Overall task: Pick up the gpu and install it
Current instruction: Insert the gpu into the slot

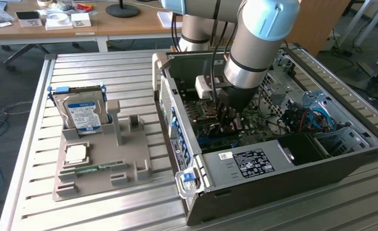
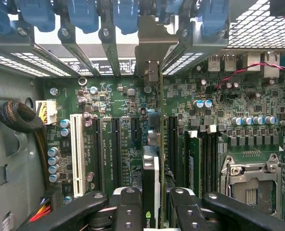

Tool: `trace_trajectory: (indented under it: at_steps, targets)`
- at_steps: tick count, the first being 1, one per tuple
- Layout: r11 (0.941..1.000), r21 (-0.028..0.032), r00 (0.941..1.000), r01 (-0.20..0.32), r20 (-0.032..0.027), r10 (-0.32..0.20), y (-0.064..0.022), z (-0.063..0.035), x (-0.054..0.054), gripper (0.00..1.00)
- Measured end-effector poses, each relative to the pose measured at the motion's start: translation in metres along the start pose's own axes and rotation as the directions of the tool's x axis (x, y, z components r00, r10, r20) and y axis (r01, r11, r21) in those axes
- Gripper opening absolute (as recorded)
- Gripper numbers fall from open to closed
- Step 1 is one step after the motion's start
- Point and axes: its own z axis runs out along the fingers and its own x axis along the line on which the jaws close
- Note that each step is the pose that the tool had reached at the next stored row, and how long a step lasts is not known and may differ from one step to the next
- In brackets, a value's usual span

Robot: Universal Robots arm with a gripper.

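The black gripper (image 2: 151,208) pinches the thin, flat gpu (image 2: 150,166) edge-on, with ridged dark slots (image 2: 114,149) crowding the green motherboard (image 2: 109,96) on either side of it.

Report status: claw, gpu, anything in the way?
Claw shut on gpu. Card edge-on inside the computer case, down at the motherboard expansion slots, bracket at the rear openings. Nothing seen blocking it.

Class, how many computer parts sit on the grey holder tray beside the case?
3: hard drive standing at the far end, square processor chip flat in the middle, green memory stick nearer the camera.
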Motion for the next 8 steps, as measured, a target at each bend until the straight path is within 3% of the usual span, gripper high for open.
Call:
trace_trajectory:
  at_steps: [8]
  targets:
    - [1.0,-0.0001,1.0,0.0,-0.0002,0.0,0.0001,0.003,0.0003,0.27]
